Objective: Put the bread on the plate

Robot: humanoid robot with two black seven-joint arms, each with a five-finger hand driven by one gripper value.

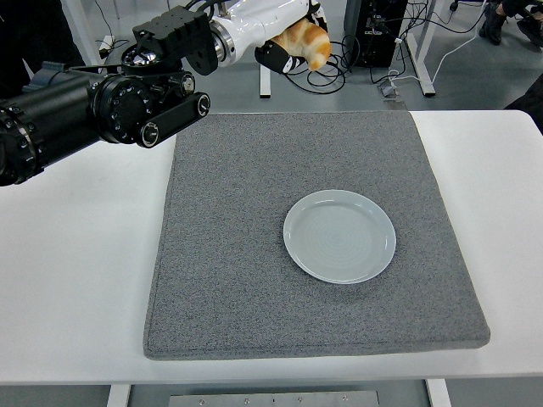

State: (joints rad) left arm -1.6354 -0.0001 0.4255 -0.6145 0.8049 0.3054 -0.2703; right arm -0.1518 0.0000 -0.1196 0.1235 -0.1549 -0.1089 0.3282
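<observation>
1. White table [76, 280]: smooth, matte, filling the lower frame from edge to edge; its near edge runs along the bottom.
2. Grey mat [229, 254]: a thick, roughly square pad of coarse, felt-like weave, lying flat on the table at centre frame.
3. Left arm [102, 106]: black, cylindrical, jointed housings with glossy metal caps, entering from the left edge and reaching to the upper centre, where a white shell section leads to the hand. The right arm is not in view.
4. Plate [339, 236]: round, pale grey-blue, glazed, with faint concentric rings and a shallow raised rim; it rests on the mat, right of centre, and carries nothing.
5. Left hand [284, 47]: at the top of the frame, closed around the bread, held clear above the far edge of the mat.
6. Bread [307, 42]: a golden-brown, crusted roll, seemingly a croissant, protruding from the hand toward the right; its long axis appears to tilt from upper left to lower right, though the hand hides much of it.
7. Governing relation: the plate lies below and slightly right of the hand in the frame, well apart from it. By judgement, the coming move is a carry toward the lower frame and a descent over the plate's centre.
</observation>
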